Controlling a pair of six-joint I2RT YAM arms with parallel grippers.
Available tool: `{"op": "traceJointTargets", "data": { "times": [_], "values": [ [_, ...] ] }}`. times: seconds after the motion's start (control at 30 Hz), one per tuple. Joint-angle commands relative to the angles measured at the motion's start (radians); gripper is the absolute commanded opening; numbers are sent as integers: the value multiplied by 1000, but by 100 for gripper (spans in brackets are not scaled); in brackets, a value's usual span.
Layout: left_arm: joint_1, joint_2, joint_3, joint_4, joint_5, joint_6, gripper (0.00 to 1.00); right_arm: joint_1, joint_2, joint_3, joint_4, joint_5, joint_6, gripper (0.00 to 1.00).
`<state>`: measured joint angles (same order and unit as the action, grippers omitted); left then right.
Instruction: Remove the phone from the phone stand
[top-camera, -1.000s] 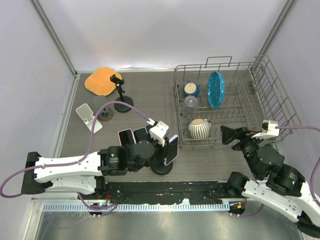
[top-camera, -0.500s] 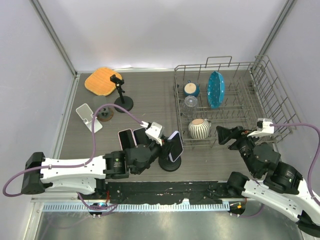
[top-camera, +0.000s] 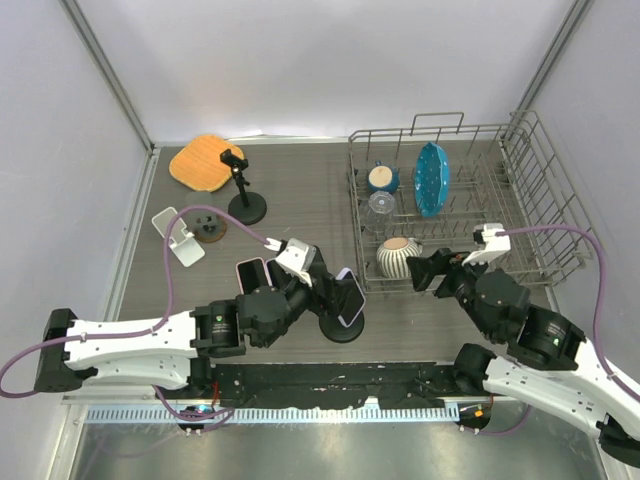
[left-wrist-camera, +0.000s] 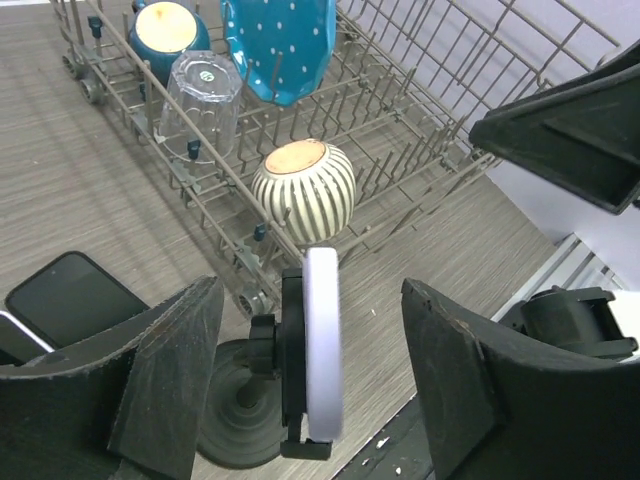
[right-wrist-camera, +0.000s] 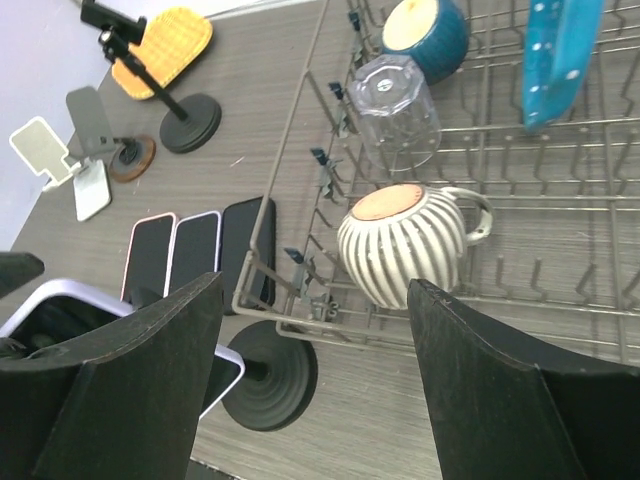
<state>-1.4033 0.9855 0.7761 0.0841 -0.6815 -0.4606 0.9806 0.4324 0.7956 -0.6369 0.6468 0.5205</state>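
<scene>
The phone (top-camera: 350, 300), white-edged with a dark screen, stands tilted in the black phone stand (top-camera: 342, 327) near the table's front, just left of the rack. In the left wrist view the phone (left-wrist-camera: 322, 340) shows edge-on in the stand's clamp (left-wrist-camera: 292, 350), above the round base (left-wrist-camera: 235, 425). My left gripper (left-wrist-camera: 320, 370) is open and straddles the phone, with a gap on each side. My right gripper (top-camera: 422, 272) hovers open to the right of the stand. In its wrist view the base (right-wrist-camera: 270, 375) and a corner of the phone (right-wrist-camera: 222, 375) lie between its fingers (right-wrist-camera: 120, 380), lower down.
A wire dish rack (top-camera: 530, 200) on the right holds a striped mug (top-camera: 398, 257), a glass, a blue bowl and a blue plate. Three phones (top-camera: 262, 272) lie flat left of the stand. A black stand (top-camera: 243, 195), a white stand (top-camera: 178, 235) and an orange cloth (top-camera: 203, 162) sit at the back left.
My left gripper carried the stand and phone slightly right, then opened around the phone. My right arm moved left toward the stand.
</scene>
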Motion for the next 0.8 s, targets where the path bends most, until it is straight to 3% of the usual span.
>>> {"op": "traceJointTargets", "data": {
  "times": [0.0,0.17,0.53,0.77],
  "values": [
    [0,-50,46,-52,-47,11,83,6,75,56,65,-133,-34,79],
    [27,-139,66,-177,-27,48,92,6,183,102,60,-262,-47,79],
    [234,-413,-78,-461,31,-99,91,6,379,102,72,-331,-68,79],
    [236,-351,-190,-374,220,-202,88,6,468,96,140,-355,-100,79]
  ]
}}
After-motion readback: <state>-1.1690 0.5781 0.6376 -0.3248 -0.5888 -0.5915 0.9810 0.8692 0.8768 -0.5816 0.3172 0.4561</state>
